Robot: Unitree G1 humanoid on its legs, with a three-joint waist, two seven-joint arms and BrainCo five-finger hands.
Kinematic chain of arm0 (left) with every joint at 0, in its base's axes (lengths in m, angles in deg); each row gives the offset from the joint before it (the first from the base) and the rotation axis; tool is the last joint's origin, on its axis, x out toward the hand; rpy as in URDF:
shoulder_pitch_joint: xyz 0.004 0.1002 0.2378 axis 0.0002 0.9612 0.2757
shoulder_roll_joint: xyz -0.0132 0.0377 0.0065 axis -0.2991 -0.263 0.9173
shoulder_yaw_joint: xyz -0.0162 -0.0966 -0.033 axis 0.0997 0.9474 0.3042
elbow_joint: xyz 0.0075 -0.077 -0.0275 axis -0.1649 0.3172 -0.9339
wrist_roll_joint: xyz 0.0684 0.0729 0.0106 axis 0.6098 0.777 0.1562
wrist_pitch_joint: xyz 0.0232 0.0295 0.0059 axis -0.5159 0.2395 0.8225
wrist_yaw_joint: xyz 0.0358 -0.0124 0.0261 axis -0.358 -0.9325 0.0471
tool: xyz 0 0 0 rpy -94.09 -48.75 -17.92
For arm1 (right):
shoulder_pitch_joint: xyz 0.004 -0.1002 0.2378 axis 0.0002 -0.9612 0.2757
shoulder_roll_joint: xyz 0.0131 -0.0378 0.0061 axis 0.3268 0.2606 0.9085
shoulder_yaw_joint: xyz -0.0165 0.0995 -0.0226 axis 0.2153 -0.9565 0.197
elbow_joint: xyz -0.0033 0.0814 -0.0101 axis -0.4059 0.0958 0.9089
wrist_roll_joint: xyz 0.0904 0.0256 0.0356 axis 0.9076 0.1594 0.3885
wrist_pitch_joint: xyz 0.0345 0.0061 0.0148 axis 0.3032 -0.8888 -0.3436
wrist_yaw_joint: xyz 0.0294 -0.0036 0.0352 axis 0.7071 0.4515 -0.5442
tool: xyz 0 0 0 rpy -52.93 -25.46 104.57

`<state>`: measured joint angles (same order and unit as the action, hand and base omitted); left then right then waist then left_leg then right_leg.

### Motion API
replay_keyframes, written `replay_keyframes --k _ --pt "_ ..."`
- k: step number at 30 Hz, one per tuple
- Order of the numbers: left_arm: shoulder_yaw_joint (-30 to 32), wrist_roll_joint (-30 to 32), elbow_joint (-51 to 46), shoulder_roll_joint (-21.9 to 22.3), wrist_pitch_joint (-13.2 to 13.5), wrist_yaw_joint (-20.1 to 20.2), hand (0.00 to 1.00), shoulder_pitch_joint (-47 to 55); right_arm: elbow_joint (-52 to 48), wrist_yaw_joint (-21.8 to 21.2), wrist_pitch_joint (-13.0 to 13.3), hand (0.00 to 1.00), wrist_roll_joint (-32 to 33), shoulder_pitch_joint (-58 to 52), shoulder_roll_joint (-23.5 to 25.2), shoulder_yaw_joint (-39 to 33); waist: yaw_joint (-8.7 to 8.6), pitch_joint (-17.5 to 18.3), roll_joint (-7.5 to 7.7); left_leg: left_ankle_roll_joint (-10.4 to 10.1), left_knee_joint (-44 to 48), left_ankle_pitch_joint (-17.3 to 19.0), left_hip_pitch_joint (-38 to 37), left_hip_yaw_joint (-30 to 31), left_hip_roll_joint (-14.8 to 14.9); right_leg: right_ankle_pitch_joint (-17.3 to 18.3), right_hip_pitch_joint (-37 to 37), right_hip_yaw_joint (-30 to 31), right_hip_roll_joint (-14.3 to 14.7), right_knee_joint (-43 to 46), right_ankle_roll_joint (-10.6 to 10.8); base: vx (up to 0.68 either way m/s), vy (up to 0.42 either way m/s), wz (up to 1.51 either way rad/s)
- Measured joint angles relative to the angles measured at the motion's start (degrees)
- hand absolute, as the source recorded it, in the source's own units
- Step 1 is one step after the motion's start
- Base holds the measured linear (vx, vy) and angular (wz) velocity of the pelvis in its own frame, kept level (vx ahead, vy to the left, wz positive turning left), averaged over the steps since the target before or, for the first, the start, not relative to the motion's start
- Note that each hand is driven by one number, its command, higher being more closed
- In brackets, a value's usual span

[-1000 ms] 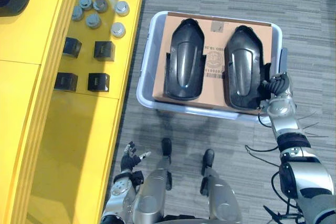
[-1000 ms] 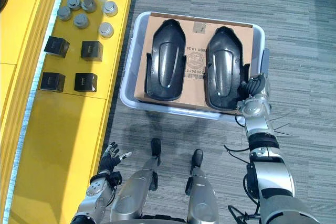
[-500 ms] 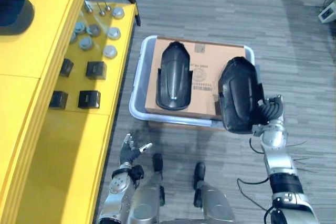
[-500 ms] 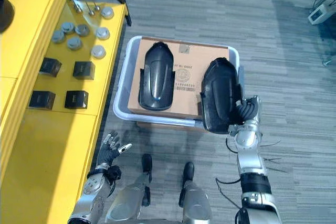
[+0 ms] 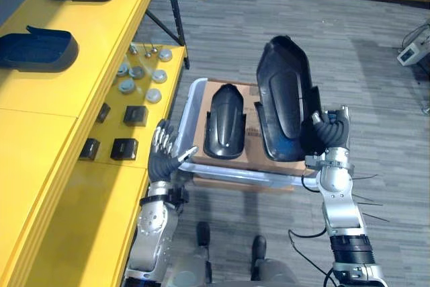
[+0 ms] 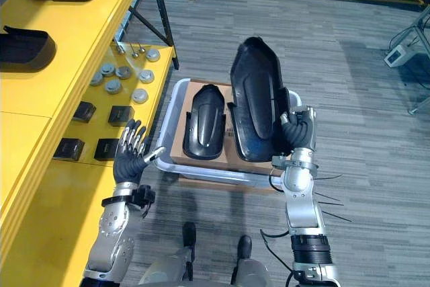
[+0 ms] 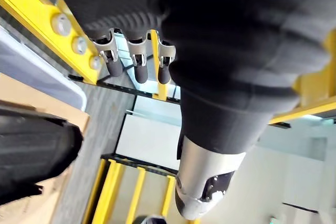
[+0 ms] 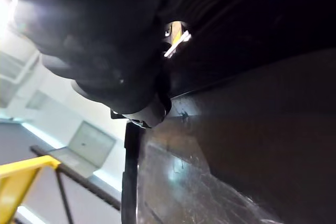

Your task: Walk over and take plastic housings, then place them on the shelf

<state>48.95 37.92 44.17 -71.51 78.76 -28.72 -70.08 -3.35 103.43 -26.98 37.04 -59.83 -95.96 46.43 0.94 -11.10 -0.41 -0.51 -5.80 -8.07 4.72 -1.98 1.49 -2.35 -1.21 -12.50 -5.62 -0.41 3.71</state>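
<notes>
Left hand (image 5: 163, 158) open, fingers spread, holding nothing. Just to its right: grey tote (image 5: 190, 109) with one housing (image 5: 223, 122) lying inside. Right hand (image 5: 329, 136) curled round the other housing (image 5: 285, 99), held upright just left of that hand.

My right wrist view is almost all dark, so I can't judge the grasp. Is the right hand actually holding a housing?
Observer: Yes. The right hand is curled round the edge of a black housing, held on end above the bin.
Operator: Anything else in the bin?
Observer: A second housing, lying on cardboard.
Operator: And the left hand?
Observer: The left hand is open and holds nothing, raised beside the yellow shelf.
</notes>
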Motion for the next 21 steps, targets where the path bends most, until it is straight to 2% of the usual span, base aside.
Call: replay_keyframes --k 10,15,16,21 --pt "-6.8 1.9 5.0 0.5 -0.5 -3.6 0.0 -7.7 -4.7 0.0 1.5 1.0 -0.5 1.2 1.8 10.2 -0.08 3.8 0.06 0.0 -0.1 0.0 -0.3 -0.6 0.1 0.0 0.0 0.6 0.0 0.0 0.0 0.0 0.0 -0.03" --pt "-8.1 2.6 8.1 0.9 -2.3 -5.7 0.0 -10.2 -4.8 0.4 2.3 1.0 -0.4 2.6 3.3 14.2 -0.14 4.4 0.16 0.0 -0.2 0.0 -0.7 -1.4 0.3 -0.3 0.0 1.4 0.2 -0.1 -0.1 0.0 0.0 -0.09" --pt "-8.1 3.6 9.0 0.9 -2.8 -6.2 1.0 -10.7 -4.8 0.5 2.3 1.0 -0.4 2.6 3.6 14.6 -0.17 4.7 0.26 0.0 -0.2 0.0 -0.7 -1.5 0.3 -0.3 0.0 1.5 0.2 -0.1 -0.2 0.0 -0.001 -0.03" --pt "-8.2 4.2 9.1 0.9 -3.1 -8.3 1.0 -10.8 -4.8 1.0 2.3 1.0 -0.4 2.6 3.6 16.0 -0.24 6.0 0.37 0.0 -0.2 0.0 -0.7 -1.7 0.4 -0.6 0.0 1.6 0.4 -0.9 -0.2 0.0 -0.001 -0.01"
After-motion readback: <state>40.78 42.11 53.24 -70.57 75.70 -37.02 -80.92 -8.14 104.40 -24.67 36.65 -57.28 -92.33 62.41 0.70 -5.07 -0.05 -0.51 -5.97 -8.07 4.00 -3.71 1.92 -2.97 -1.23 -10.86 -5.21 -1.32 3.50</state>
